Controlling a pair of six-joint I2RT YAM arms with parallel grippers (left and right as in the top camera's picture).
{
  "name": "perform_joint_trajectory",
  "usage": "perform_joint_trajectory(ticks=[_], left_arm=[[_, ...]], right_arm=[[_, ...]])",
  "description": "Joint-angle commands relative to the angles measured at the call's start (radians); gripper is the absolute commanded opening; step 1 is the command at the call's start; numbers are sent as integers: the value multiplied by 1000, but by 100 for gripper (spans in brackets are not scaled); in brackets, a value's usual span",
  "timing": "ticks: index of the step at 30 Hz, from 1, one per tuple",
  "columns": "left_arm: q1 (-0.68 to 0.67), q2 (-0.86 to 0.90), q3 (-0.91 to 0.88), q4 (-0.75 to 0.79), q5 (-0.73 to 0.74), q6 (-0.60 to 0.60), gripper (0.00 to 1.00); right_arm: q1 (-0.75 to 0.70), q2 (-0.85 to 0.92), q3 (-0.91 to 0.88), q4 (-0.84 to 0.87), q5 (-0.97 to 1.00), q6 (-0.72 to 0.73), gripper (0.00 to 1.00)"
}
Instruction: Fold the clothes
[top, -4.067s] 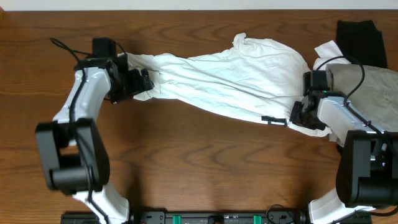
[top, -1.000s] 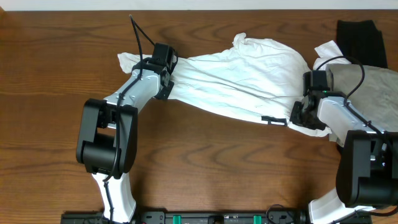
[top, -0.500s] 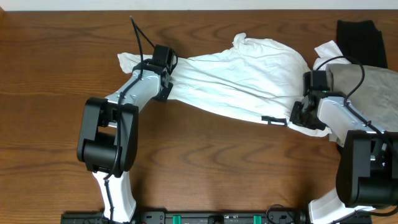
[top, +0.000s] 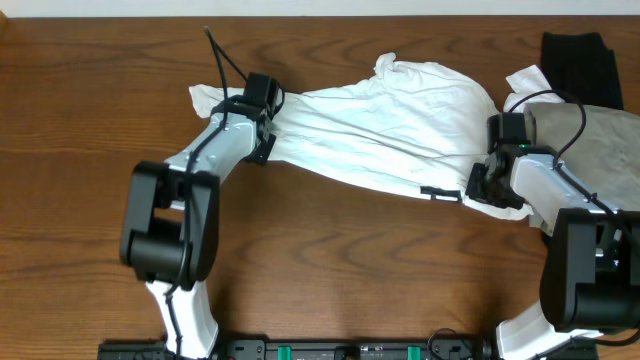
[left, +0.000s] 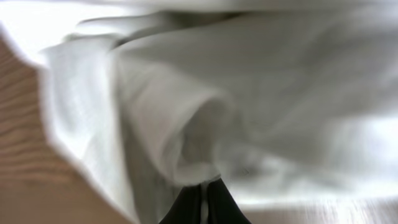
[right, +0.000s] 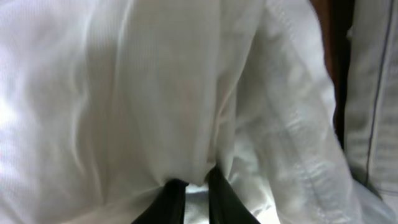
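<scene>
Looking down from overhead, I saw the white T-shirt (top: 380, 125) stretched in a broad, wrinkled band across the far half of the table (top: 350, 270), its right end beside a grey-beige garment (top: 595, 140) and a black garment (top: 580, 60). My left pincer (left: 204, 190) was clenched on a fold near its left end, and my right pincer (right: 196, 186) gripped cloth at its right end.

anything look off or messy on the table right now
The white T-shirt lies in a broad, wrinkled band between the left pincer and right pincer, not flat. A grey-beige garment and a black garment sit by its right end.
</scene>
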Motion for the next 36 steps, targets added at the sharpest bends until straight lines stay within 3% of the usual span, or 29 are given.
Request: perform_joint_trajectory(ticks=[1, 11, 16, 24, 36], left_arm=[[8, -114, -6, -35, -18, -60, 6], [21, -307, -6, -143, -18, -140, 6], [46, -356, -6, -185, -18, -174, 6], [100, -431, -6, -196, -10, -277, 6], [130, -585, -6, -203, 8, -322, 6]], right_arm=[[-31, 68, -25, -98, -30, -8, 11], [-28, -99, 146, -257, -92, -29, 15], [-28, -230, 165, -267, -121, -61, 21], [-28, -407, 169, -337, -119, -75, 22], [-28, -462, 167, -467, -34, -77, 24]])
